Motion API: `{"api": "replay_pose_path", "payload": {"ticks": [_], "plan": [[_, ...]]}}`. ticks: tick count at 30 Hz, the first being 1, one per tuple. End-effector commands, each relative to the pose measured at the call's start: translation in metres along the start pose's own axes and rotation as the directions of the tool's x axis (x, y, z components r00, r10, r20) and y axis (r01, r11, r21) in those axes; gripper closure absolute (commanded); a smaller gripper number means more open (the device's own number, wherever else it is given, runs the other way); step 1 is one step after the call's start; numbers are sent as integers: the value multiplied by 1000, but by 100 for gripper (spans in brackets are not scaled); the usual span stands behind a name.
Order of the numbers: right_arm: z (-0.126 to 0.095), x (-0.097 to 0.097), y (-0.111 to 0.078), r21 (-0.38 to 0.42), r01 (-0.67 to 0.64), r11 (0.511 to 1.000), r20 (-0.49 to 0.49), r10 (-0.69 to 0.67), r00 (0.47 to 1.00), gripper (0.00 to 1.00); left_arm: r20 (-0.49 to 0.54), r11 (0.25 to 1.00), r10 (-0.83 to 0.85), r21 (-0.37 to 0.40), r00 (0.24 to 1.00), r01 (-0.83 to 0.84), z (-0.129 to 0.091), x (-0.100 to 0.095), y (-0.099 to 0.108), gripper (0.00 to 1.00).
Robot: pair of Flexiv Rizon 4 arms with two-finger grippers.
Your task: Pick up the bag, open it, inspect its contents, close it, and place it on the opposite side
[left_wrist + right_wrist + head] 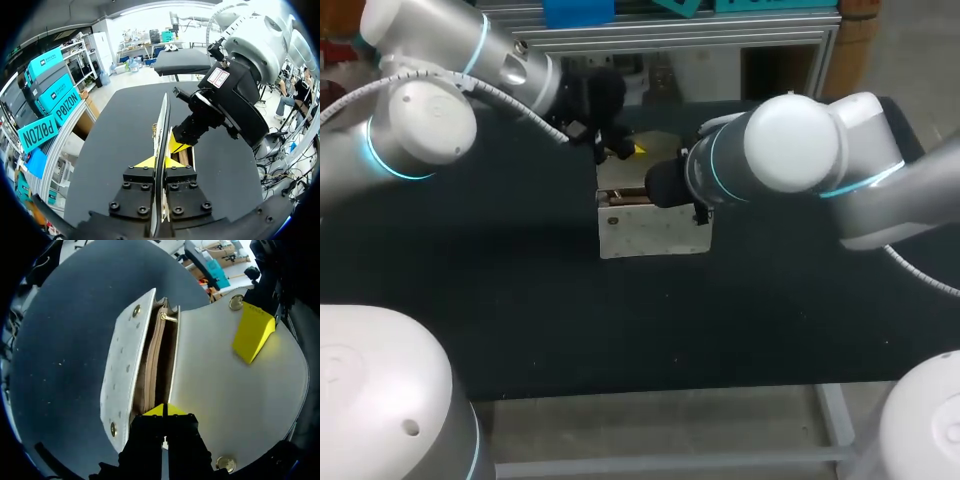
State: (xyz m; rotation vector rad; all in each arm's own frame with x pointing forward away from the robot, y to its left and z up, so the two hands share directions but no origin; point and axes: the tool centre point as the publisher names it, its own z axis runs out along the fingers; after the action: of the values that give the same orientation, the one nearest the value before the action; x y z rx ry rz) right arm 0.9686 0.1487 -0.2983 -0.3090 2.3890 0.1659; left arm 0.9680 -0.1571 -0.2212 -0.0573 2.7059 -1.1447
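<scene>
1. Left arm [420, 130]: white rounded casings carried cyan rings; a grey ribbed cable was attached.
2. Right arm [790, 150]: same finish; its black wrist bore a white label.
3. Left gripper [159, 162]: was black, screw-studded, yellow-tipped.

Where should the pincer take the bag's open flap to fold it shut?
The flap's free rim, between its two brass snaps, approached edge-on from beyond the bag. The flap stands open as a thin sheet, so only the rim fits between fingers. The left pincer looks shut on that rim now.
</scene>
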Motion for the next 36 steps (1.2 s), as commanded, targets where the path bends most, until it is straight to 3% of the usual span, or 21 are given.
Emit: {"api": "replay_pose_path", "payload": {"ticks": [1, 11, 23, 36], "plan": [[2, 6, 1, 2, 3, 1000, -10, -3, 1000, 100, 10, 1000, -5, 12, 1000, 5, -4, 0, -1, 100], [-6, 16, 7, 7, 10, 1000, 2, -10, 1000, 100, 16, 999, -48, 7, 999, 48, -3, -5, 1, 100], [-12, 13, 9, 2, 9, 1000, 46, -9, 999, 100, 0, 998, -64, -9, 998, 64, 1, -7, 2, 100], [4, 17, 0, -7, -11, 1000, 1, 11, 1000, 100, -15, 999, -46, 11, 999, 47, -2, -7, 0, 100]]}}
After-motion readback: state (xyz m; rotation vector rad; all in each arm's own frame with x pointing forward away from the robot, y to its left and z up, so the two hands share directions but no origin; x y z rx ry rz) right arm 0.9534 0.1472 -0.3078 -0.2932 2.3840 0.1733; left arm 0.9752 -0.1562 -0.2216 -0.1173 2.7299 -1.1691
